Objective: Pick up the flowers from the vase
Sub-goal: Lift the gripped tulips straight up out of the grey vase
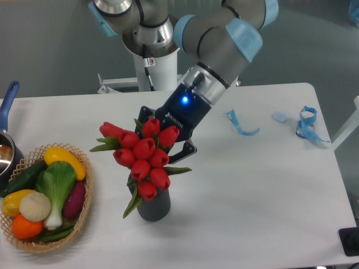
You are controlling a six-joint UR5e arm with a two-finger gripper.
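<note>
The flowers [143, 150], a bunch of red closed tulip buds with green leaves, stand in the vase [154, 206], a small dark grey ribbed cylinder at the front middle of the white table. The bunch leans left and is wider than the vase. My gripper [166, 133] comes down from the upper right and sits just behind the buds at the top of the bunch. One black finger [188, 151] shows to the right of the buds and the other [146, 113] at their upper left. The jaws stand wide apart, and their tips are hidden by the buds.
A wicker basket [85, 204] of colourful vegetables stands at the front left. A pot with a blue handle [7, 103] is at the left edge. Blue ribbon pieces [241, 126] [307, 124] lie at the back right. The robot base [154, 67] stands behind the table.
</note>
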